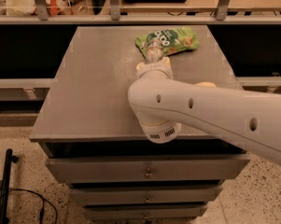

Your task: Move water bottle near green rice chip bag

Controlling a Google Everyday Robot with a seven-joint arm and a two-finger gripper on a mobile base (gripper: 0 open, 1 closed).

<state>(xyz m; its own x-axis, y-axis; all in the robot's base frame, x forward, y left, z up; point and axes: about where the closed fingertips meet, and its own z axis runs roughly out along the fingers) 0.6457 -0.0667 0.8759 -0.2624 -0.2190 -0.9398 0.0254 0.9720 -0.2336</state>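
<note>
The water bottle [152,52] is a small clear crinkled bottle that sticks out beyond the end of my white arm, over the far middle of the grey cabinet top [93,87]. My gripper [153,62] is opening at the bottle's near part, and my wrist largely hides the fingers. The green rice chip bag [170,38] lies flat at the far right of the top. The bottle's far end overlaps the bag's near left edge in the camera view.
A yellow sponge [205,84] shows only as a sliver behind my forearm on the right. My arm crosses the right front of the top. Drawers [147,171] sit below the front edge. A shelf rail [140,18] runs behind the cabinet.
</note>
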